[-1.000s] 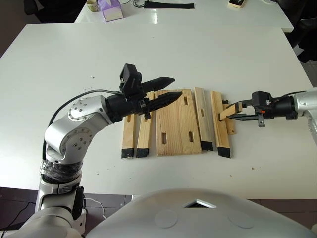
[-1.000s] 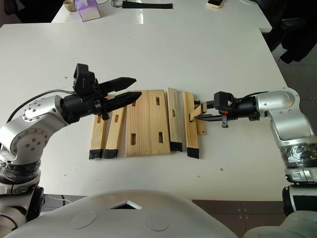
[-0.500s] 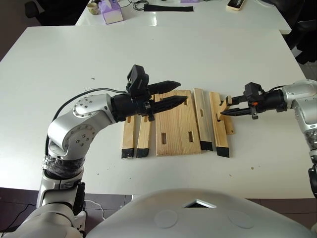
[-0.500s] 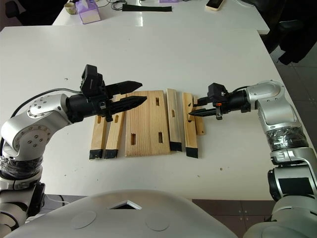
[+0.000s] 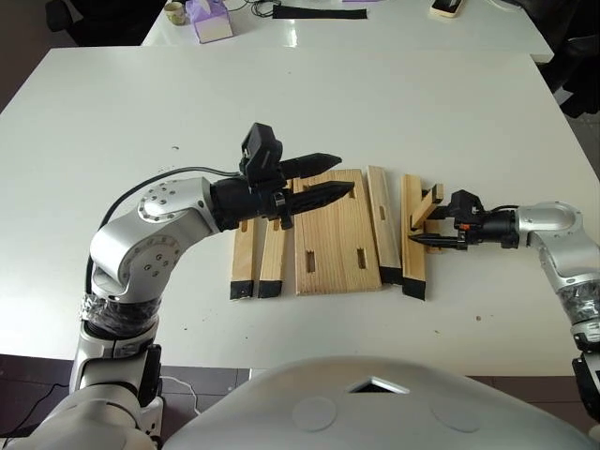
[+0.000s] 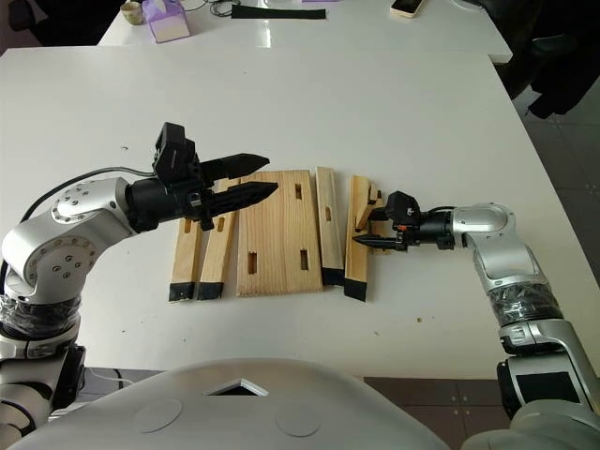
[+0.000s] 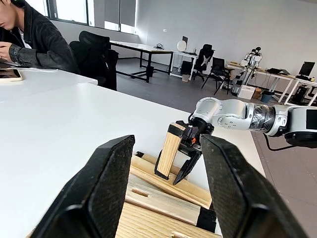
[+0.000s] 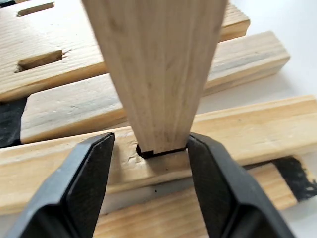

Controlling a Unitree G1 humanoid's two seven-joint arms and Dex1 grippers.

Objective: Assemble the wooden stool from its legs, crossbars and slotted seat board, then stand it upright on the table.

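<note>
White table: wooden parts laid in a row near its middle; beyond the far edge a second table, also white, with a cup and a purple tissue box at its left end.
Room: open office in the left wrist view, with desks, dark chairs and tall windows.
Left gripper: raised above the left legs and the seat board's far left part, fingers half open, nothing between them.
Legs: four, all flat, each with a black near end; outer left leg and inner left leg side by side, inner right leg and outer right leg beyond the board.
Seat board: one, flat between the two pairs, three slots showing.
Crossbar: one, tilted up, lower end at a slot in the outer right leg.
Right gripper: low over the outer right leg, fingers part open on either side of the crossbar's lower end.
Hidden: seat board's far left corner, behind the left gripper.
Hard to tell: wooden strip just beside the outer right leg under the right gripper, cut off at the edge; leg or crossbar, cannot tell.
</note>
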